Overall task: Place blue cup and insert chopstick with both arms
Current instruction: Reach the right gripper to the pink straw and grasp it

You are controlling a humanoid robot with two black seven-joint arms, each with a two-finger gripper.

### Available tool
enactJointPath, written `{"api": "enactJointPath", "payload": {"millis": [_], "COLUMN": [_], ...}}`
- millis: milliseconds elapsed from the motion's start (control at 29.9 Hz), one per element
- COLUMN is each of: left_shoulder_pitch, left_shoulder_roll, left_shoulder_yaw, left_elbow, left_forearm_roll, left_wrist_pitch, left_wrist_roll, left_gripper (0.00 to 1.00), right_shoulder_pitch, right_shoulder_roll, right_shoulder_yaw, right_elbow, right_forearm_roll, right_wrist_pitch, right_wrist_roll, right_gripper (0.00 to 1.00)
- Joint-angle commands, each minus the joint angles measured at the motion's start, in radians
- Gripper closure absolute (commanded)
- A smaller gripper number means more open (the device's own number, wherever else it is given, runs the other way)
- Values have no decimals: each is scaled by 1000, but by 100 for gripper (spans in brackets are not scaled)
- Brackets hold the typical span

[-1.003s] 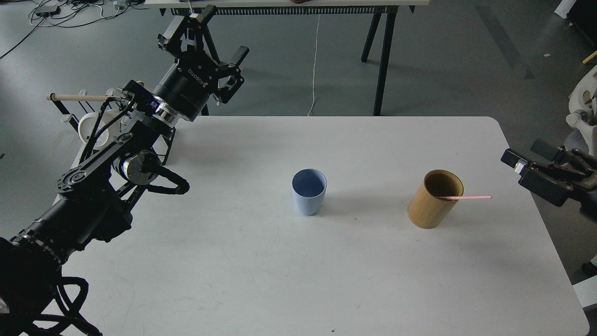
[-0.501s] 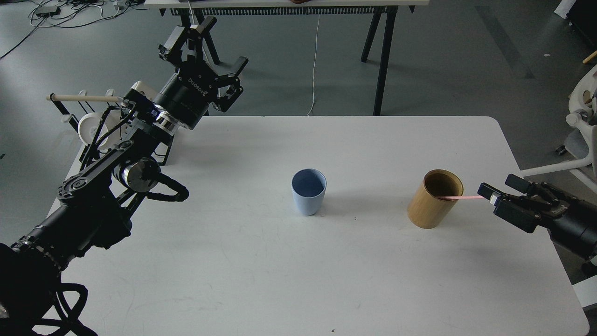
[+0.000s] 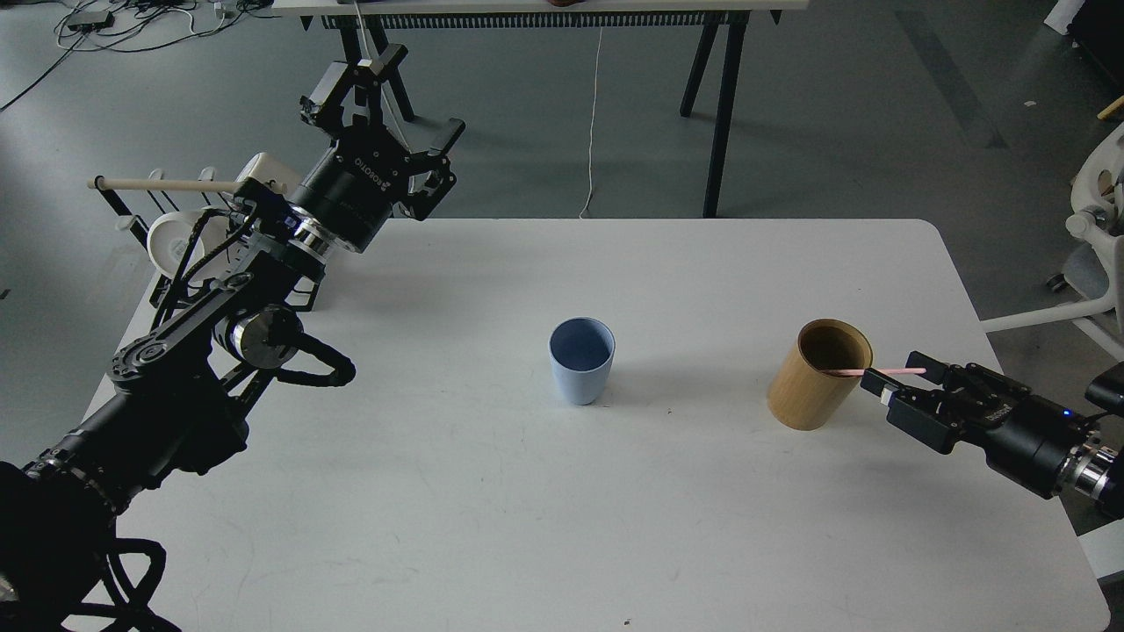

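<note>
Grey workshop floor behind, white table in front, with the blue cup upright near its middle and well clear of both arms. Over on the right, a tan wooden cylinder holding the chopstick, pink tip poking out past the rim. Right gripper low at that tip, fingers spread around it, not yet closed on it. Left gripper raised above the far left edge, fingers splayed wide and empty, close by the white mug on the wire rack. Risk judged here: thin stick, shallow angle, easily pinched off-centre and flicked away; cylinder light-looking, likely tipped by a nudge from the lower finger
</note>
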Motion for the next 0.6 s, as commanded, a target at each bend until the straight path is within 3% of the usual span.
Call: {"api": "enactJointPath", "payload": {"millis": [0, 368, 568], "left_shoulder_pitch": [1, 4, 8], "left_shoulder_roll": [1, 0, 0], "left_shoulder_yaw": [0, 2, 0], "left_elbow": [1, 22, 24], "left_forearm_roll": [-1, -3, -3], "left_wrist_pitch": [0, 0, 0], "left_wrist_roll": [0, 0, 0], "left_gripper": [3, 3, 3], "right_shoulder_pitch": [-3, -1, 0], "right_shoulder_roll": [10, 28, 33], "right_shoulder_yaw": [1, 13, 15], "right_elbow": [-1, -16, -25], "right_forearm_roll": [-2, -2, -2], "right_wrist_pitch": [0, 0, 0], "right_wrist_roll": [0, 0, 0], "right_gripper": [40, 67, 75]}}
